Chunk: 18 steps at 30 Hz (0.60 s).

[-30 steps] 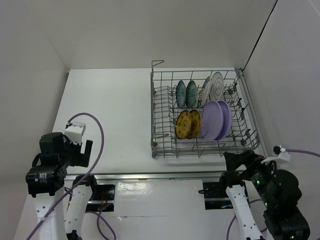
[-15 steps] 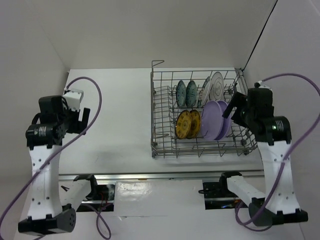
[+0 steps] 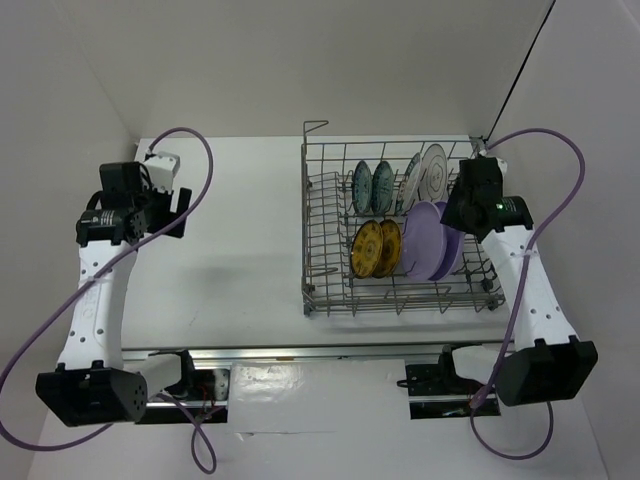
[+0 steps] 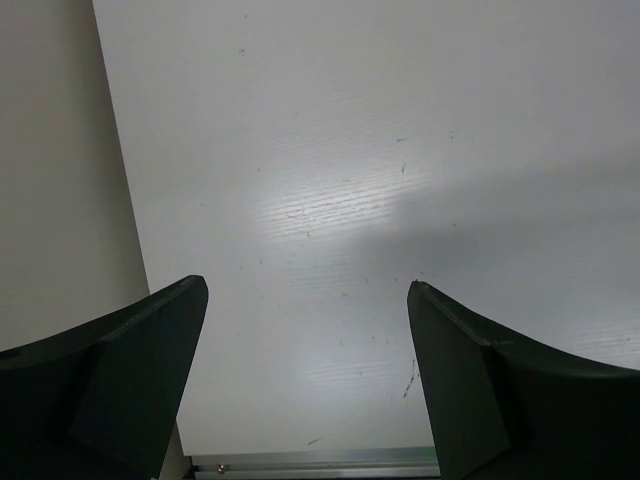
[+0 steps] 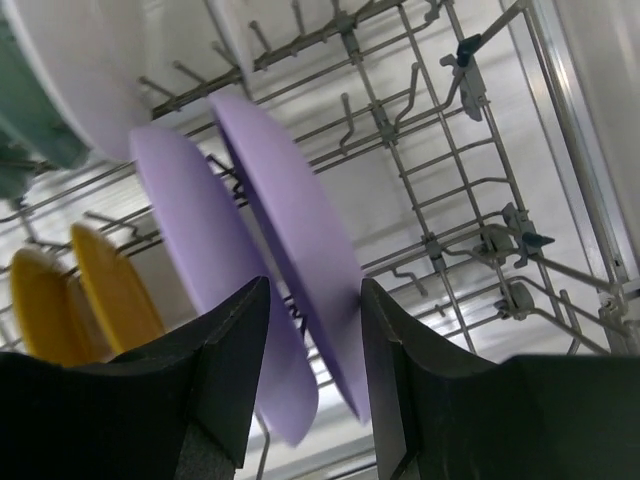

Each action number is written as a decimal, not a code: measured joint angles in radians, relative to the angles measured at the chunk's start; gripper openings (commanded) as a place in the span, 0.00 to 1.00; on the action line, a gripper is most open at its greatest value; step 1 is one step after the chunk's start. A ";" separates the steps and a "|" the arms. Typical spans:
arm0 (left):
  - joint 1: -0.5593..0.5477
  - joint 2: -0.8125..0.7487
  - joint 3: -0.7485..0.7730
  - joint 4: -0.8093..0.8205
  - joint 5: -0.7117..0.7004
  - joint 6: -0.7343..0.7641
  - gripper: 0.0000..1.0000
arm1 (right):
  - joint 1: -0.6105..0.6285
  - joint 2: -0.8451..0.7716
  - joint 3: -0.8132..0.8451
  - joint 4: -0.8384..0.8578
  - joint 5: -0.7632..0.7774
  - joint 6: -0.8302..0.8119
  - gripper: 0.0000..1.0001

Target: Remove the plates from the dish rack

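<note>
Our right fingers point(image 5: 225, 390) are a little under half open and closing, holding nothing. Through the gap between them we see the edges of the two lavender plates point(image 5: 290, 230). We cannot tell whether either finger touches a plate yet. A second ago this arm was folded low at the near edge of the desk point(image 3: 240, 260). Half a second ago it was rising beside the rack point(image 3: 400, 308). Now it leans in over the rack's right side, with the wrist just right of the lavender pair.

Our left fingers point(image 4: 120, 380) are spread wide and empty, with only bare desk under them. That arm has risen from its folded pose too and now hangs over the left part of the desk, well apart from the rack.

Nothing in the rack has moved. All the plates stand upright between the tines. The teal pair point(image 3: 372, 186) and the white pair point(image 3: 430, 172) are in the far row, and the yellow pair point(image 3: 375, 248) and the lavender pair are in the near row.

So, as we judge it, unloading has not started; we are only arriving at the first pick. The right arm seems to be lining up on the right-hand lavender plate. The two lavender plates stand close together, so we need the fingers to go down around one rim only before closing fully. The left arm looks ready to wait over the free desk, a likely place for setting plates down.
</note>
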 measured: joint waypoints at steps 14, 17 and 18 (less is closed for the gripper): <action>-0.100 0.039 0.003 0.032 -0.029 -0.057 0.94 | 0.000 0.070 -0.120 0.085 0.105 -0.021 0.28; -0.109 0.030 0.003 0.031 -0.029 -0.064 0.94 | 0.005 0.057 -0.121 0.077 0.118 -0.098 0.07; -0.111 0.024 0.003 0.031 -0.028 -0.070 0.94 | 0.013 0.048 -0.120 0.071 0.122 -0.124 0.01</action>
